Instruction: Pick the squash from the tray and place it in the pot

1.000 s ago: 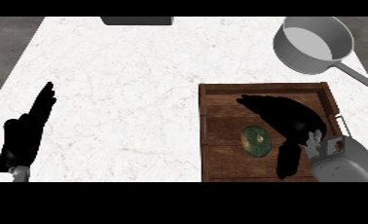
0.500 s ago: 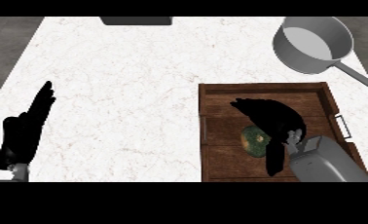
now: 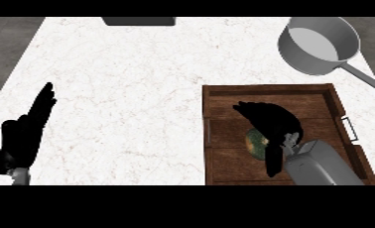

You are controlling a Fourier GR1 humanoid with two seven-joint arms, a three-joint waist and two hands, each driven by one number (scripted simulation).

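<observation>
Right hand (image 3: 270, 123) open over squash (image 3: 254, 142) in tray (image 3: 219, 123).

Even, bright light falls on the white marbled worktop (image 3: 124, 88), with almost no cast shadows. The grey metal pot (image 3: 320, 45) at far right shows soft shading inside its bowl; no glare.

The white marbled bench (image 3: 132, 83) carries a wooden tray (image 3: 219, 123), a grey pot (image 3: 320, 44), and possibly a dark slab (image 3: 139, 21).
</observation>
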